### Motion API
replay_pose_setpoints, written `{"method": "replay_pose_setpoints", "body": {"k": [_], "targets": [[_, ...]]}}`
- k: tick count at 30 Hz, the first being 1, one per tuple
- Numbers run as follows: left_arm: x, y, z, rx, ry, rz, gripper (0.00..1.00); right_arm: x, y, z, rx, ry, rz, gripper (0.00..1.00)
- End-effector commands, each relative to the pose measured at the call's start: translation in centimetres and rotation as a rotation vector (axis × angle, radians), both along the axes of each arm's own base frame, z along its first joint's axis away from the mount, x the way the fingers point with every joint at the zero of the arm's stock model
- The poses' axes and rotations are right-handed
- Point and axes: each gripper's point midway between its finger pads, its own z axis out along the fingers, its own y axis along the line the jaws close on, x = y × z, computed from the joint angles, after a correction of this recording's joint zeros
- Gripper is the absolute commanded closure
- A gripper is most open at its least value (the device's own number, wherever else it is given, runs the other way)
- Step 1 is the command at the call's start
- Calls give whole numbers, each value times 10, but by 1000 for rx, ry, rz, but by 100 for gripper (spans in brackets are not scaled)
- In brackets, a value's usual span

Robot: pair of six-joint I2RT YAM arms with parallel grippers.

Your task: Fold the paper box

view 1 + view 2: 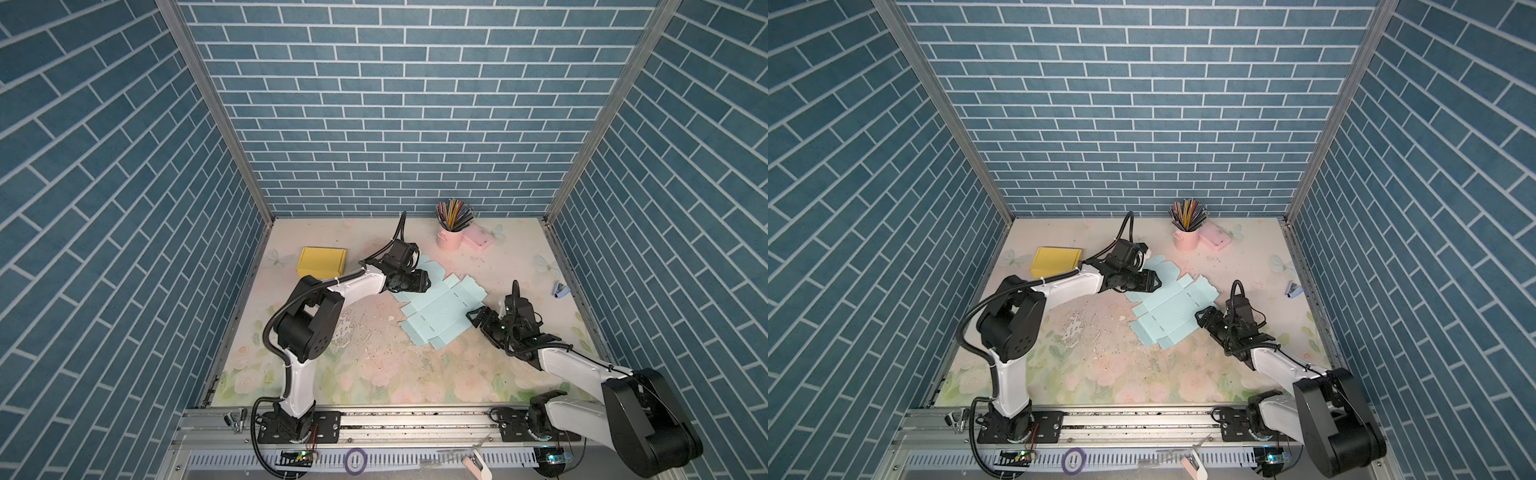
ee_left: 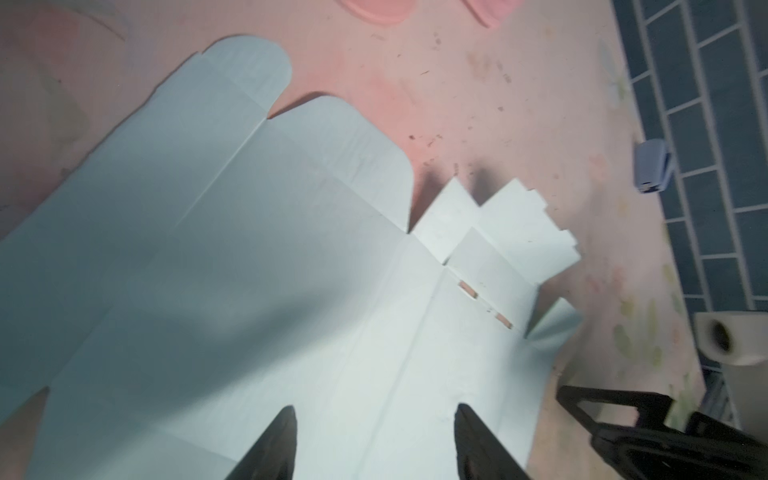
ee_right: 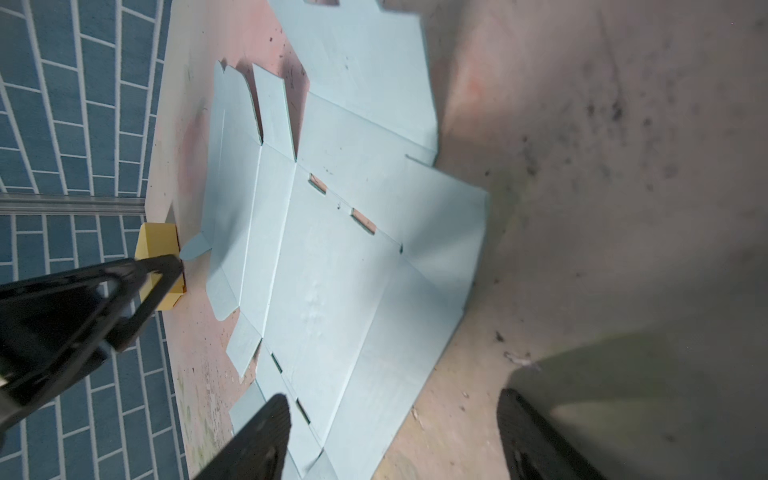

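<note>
The paper box (image 1: 440,311) (image 1: 1173,316) is a light blue die-cut sheet lying unfolded in the middle of the table, with creases and slots showing (image 2: 249,270) (image 3: 332,270). My left gripper (image 1: 428,283) (image 1: 1158,283) hovers over the sheet's far left part. In the left wrist view its jaws (image 2: 376,409) stand open above a crease with nothing between them. My right gripper (image 1: 477,316) (image 1: 1204,316) is at the sheet's right edge, open (image 3: 395,395). One fingertip is over the sheet, the other over bare table.
A folded yellow box (image 1: 321,262) (image 3: 160,245) sits at the back left. A pink cup of pencils (image 1: 449,237) and a pink case (image 1: 478,239) stand at the back. A small blue stapler (image 1: 560,289) (image 2: 652,166) lies by the right wall.
</note>
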Motion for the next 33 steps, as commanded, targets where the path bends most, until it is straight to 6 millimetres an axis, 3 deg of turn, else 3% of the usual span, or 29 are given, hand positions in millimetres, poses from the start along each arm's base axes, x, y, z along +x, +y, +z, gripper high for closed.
{"method": "replay_pose_setpoints", "body": {"k": [1, 5, 8, 12, 15, 19, 25, 28, 33], "targets": [[8, 15, -17, 42, 55, -25, 39, 1, 3, -10, 13, 48, -1, 21], [7, 17, -24, 48, 101, -5, 39, 9, 8, -11, 25, 39, 8, 21], [-2, 20, -40, 7, 185, 51, 39, 16, 11, -10, 36, 22, 13, 21], [-30, 24, -54, -11, 239, 97, 39, 26, 15, -7, 45, -8, 25, 23], [-54, 27, -53, -34, 251, 132, 39, 29, 18, -8, 34, -11, 52, 32], [-86, 25, -50, -54, 249, 166, 39, 25, 18, -14, -7, 5, 94, 39], [-130, 4, -53, -108, 268, 179, 39, 18, 8, -16, -69, 9, 96, 48], [-145, 3, -54, -128, 265, 204, 40, 12, 0, -16, -119, 20, 98, 51], [-155, 12, -56, -146, 258, 227, 40, -5, -15, -16, -202, 48, 98, 51]]}}
